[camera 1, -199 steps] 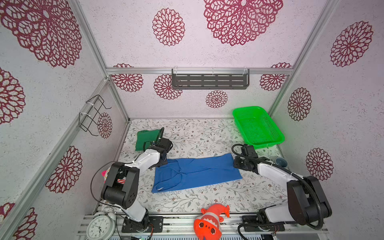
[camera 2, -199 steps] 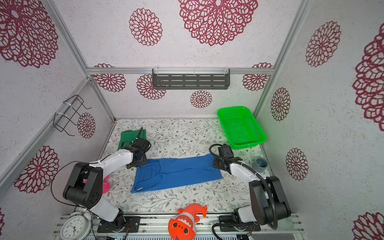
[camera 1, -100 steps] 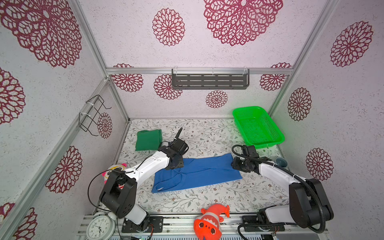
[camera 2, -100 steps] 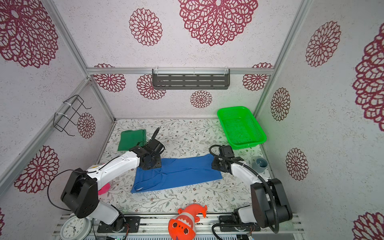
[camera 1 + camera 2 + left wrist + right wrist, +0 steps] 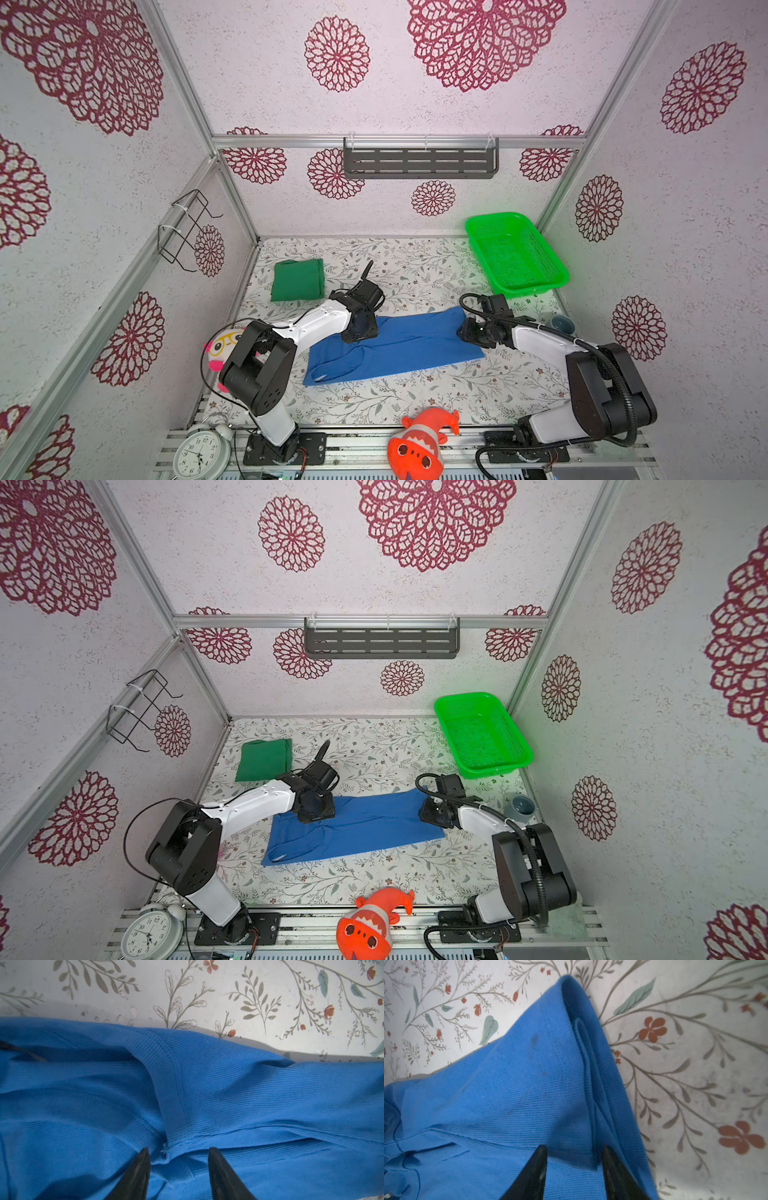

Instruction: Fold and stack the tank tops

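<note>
The royal blue tank top point(image 5: 407, 349) point(image 5: 365, 829) lies flat in a long strip across the middle of the table. The dark green tank top point(image 5: 297, 279) point(image 5: 263, 759) sits folded into a square at the back left. My left gripper point(image 5: 359, 332) point(image 5: 177, 1150) hovers just above the blue top's upper left part, near an armhole seam. Its jaws stand apart, with a pucker of blue cloth point(image 5: 249, 1095) between them. My right gripper point(image 5: 467, 332) point(image 5: 574, 1148) rests on the top's right end. It is open too, its jaws astride the layered hem point(image 5: 508, 1084).
A bright green mesh basket point(image 5: 532, 286) stands at the back right, with a grey cup point(image 5: 561, 323) by the right wall. An orange fish plush point(image 5: 419, 440) and an alarm clock point(image 5: 201, 455) sit at the front edge. A doll-faced plush point(image 5: 220, 349) lies behind the left arm.
My left gripper swung right from beside the green top over the blue top, and its jaws narrowed. The right gripper stayed at the blue top's right end.
</note>
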